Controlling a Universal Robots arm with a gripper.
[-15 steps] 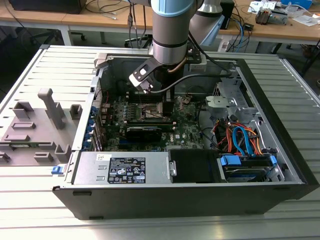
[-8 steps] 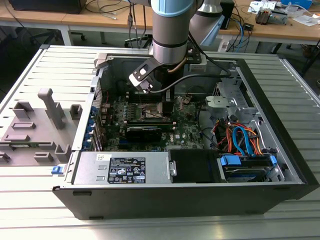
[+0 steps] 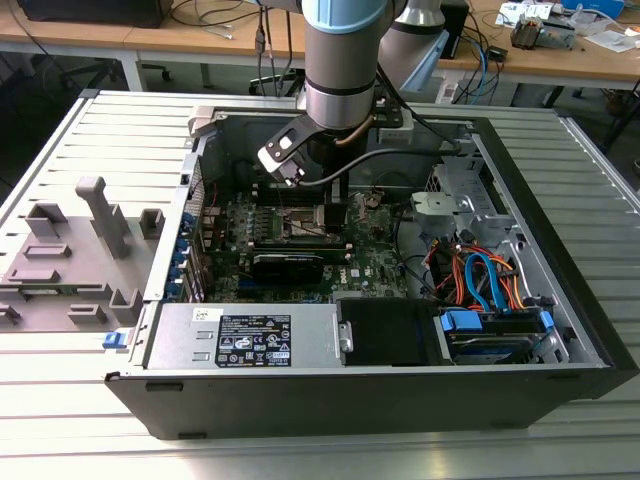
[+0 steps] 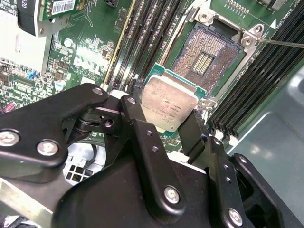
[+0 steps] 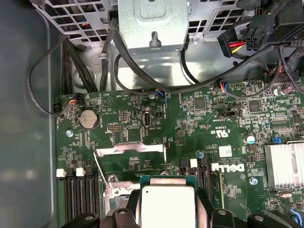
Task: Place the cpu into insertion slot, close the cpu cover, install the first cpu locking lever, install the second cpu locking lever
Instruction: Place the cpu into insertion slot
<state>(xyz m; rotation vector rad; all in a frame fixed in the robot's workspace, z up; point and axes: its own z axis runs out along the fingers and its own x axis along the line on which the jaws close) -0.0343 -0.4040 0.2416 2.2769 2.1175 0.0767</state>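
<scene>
One cpu (image 4: pixel 168 105) clamped in end effector (image 4: pixel 164 118), just short of open insertion slot (image 4: pixel 209 54). Best approach: keep it level, match corners, lower gently.

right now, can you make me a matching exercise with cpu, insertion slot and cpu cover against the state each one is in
Things:
1. cpu
2. insertion slot
3. cpu cover

States:
A. empty, contacts bare
B. swung open, off the slot
C. clamped in the gripper, above the board

Pairs: 1-C, 2-A, 3-B
</scene>
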